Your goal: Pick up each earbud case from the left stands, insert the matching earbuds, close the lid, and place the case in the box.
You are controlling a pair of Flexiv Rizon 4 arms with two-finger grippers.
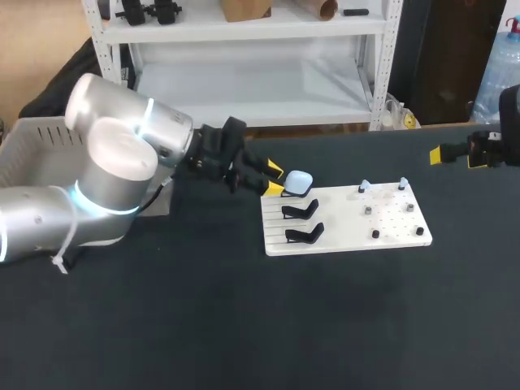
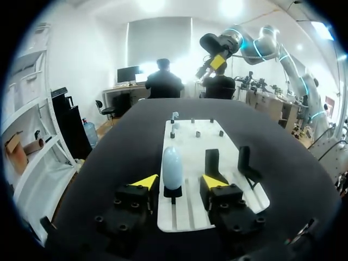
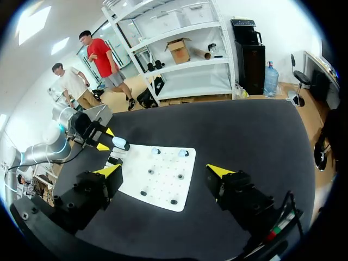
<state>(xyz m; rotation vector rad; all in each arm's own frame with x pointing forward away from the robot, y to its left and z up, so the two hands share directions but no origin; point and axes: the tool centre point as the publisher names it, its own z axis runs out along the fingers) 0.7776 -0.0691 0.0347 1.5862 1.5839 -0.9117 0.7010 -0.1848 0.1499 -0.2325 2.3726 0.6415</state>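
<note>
The board's [image 1: 341, 244] two near stands [image 1: 299, 211] are empty; the pale blue case [image 1: 299, 182] sits shut on the far-left one, between the left gripper's [image 1: 275, 179] spread fingers and apparently untouched. Its long axis seems to run on from those fingers toward the earbuds [image 1: 365, 186] along the board's far edge. Every step looks yet to do, and the right gripper [image 3: 164, 171] hangs spread and empty over the table's far right corner.

This looks like a robotics lab bench. A flat white plastic fixture board [image 1: 341, 223], set with black angled stands [image 1: 301, 211] and small dark pegs [image 1: 375, 234], lies on a table covered in black cloth [image 1: 244, 325]. A silver jointed robot arm with a glowing blue ring [image 1: 114, 162] comes in left of the board, and a second silver arm [image 2: 266, 43] stands to its right.
</note>
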